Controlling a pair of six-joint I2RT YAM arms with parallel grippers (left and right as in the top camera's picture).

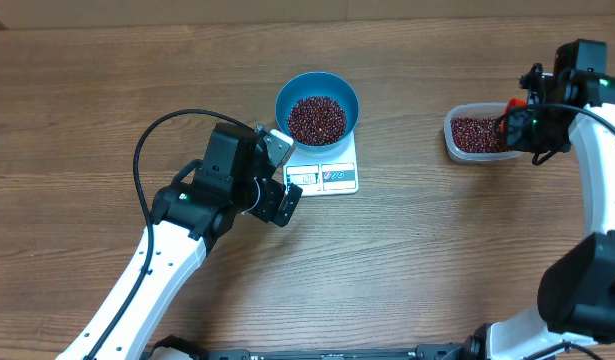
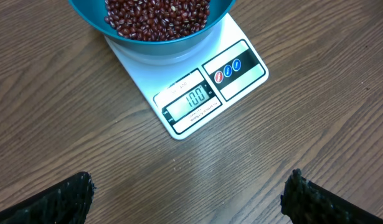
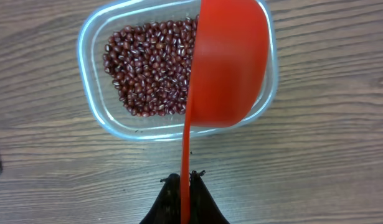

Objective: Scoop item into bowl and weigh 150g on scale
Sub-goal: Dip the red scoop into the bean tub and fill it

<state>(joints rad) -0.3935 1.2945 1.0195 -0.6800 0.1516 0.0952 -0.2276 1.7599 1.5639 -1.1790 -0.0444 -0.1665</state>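
2 grippers are being shown in opposite states. The thin red handle of the scoop (image 3: 231,62) is being clenched between the fingers of the right gripper (image 3: 185,186), and the cup is being held over one end of the clear tub (image 3: 91,37), above the beans (image 3: 147,68) lying in it. Whether anything is being carried in the cup cannot be told, since only its red back is being presented to the wrist camera. The left gripper (image 2: 188,202) is being held spread wide and empty above the bare table (image 2: 66,137), just near and left of the scale (image 2: 241,68).

Several risks are being judged from here. 100 is being shown on the display (image 2: 192,99), so the 150 target is not yet being met, and 1 heaped scoop could be carrying the weight past it. Beans may be spilled onto the wood while being carried left across the open gap, because the handle is being gripped only at its narrow end and the cup could be rolled. The bowl (image 2: 166,46) could also be nudged on the scale by the scoop, disturbing the reading.

The tub's beans are lying directly under the scoop, just beside the right gripper. The blue bowl, heaped with beans, is sitting on the far part of the scale, well apart to the left of the right gripper and just far of the left gripper.
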